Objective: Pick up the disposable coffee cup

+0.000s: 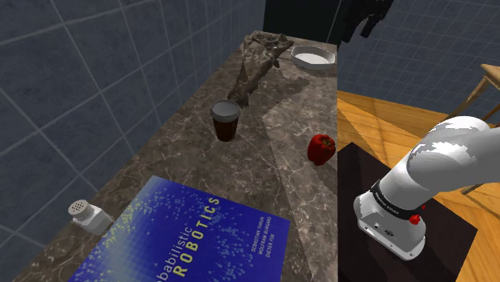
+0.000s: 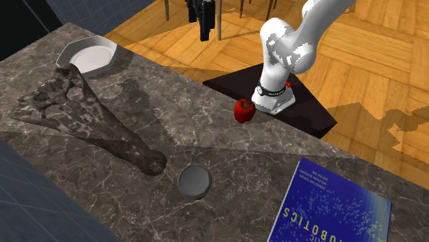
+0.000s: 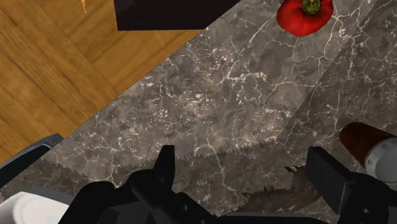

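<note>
**While the Cup Waits, an Open Gripper Hangs Over the Counter's Far End**

Because the shoulder view looks along the marble counter (image 1: 184,152) from its near end, the closest thing is a blue book (image 1: 192,240) lying flat. Its cover reads "ROBOTICS" under a word cut off to "babilistic"; the smaller lines beside the title are too fine to read. A white shaker (image 1: 88,215) stands just beside the book. On the shoulder view's right, the white arm (image 1: 433,164) rises from its black stand (image 1: 453,240).

Farther along, a red pepper (image 1: 321,148) sits near the counter's edge. The cup (image 1: 226,120), dark brown with a grey lid, stands upright mid-counter, apart from everything, which leaves its sides free for a clasp. No writing shows on it.

Beyond it lies a long, toothed skull-like piece (image 1: 256,64), then a white bowl (image 1: 316,66). The gripper (image 3: 242,158) hangs over this far end, fingers spread with nothing between them. In the wrist view the cup lies outside one finger, so the approach is probably not yet made.
</note>
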Controlling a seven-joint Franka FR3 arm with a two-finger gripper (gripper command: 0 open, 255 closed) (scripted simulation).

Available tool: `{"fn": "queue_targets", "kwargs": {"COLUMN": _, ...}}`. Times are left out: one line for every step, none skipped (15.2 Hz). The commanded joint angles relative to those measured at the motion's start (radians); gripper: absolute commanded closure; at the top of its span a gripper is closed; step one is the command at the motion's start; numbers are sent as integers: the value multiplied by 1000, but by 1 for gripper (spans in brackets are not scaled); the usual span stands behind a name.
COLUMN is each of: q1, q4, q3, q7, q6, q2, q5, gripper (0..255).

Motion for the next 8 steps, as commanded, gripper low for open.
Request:
{"fn": "queue_targets", "kwargs": {"q1": 0, "q4": 0, "q3": 0, "q7": 0, "q6": 0, "q2": 0, "q5": 0, "gripper": 0}}
{"fn": "queue_targets", "kwargs": {"q1": 9, "q4": 7, "q3": 14, "q7": 4, "q6": 14, "q2": 28, "q5": 5, "gripper": 0}}
{"fn": "queue_targets", "kwargs": {"q1": 18, "q4": 14, "q3": 28, "q7": 9, "q6": 28, "q2": 56, "q5": 10, "gripper": 0}}
{"fn": "queue_targets", "kwargs": {"q1": 27, "q4": 23, "q3": 42, "q7": 13, "q6": 41, "q2": 84, "q5": 14, "gripper": 0}}
{"fn": "queue_targets", "kwargs": {"q1": 35, "q4": 32, "q3": 56, "q7": 17, "q6": 54, "q2": 113, "q5": 18, "gripper": 0}}
{"fn": "queue_targets", "kwargs": {"q1": 43, "q4": 42, "q3": 70, "q7": 22, "q6": 67, "q2": 143, "q5": 21, "gripper": 0}}
{"fn": "queue_targets", "kwargs": {"q1": 51, "q4": 53, "q3": 84, "q7": 26, "q6": 79, "q2": 172, "q5": 24, "gripper": 0}}
{"fn": "queue_targets", "kwargs": {"q1": 59, "q4": 65, "q3": 97, "q7": 31, "q6": 90, "q2": 202, "q5": 26, "gripper": 0}}
